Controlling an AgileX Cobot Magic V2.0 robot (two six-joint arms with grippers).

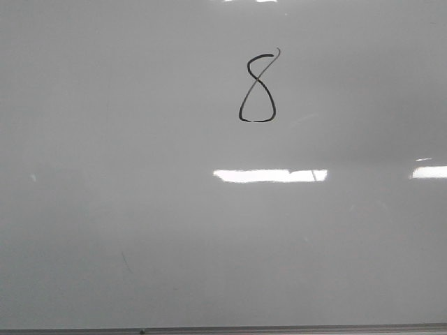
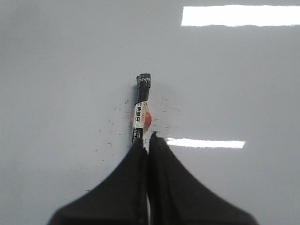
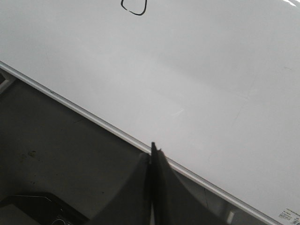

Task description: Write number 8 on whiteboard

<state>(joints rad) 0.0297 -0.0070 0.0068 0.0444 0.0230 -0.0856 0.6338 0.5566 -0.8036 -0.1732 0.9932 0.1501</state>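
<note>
The whiteboard is a glossy pale grey board that fills the front view. The number 8 is drawn on it in thin black line, right of centre near the top. Neither gripper shows in the front view. In the left wrist view my left gripper is shut and empty near a black marker with a white label, which lies on the board. In the right wrist view my right gripper is shut and empty over the board's metal edge. The bottom loop of the 8 shows there.
Bright rectangular glare patches lie on the board. Small black specks and a red spot surround the marker. Off the board's edge is a dark surface with a dark object.
</note>
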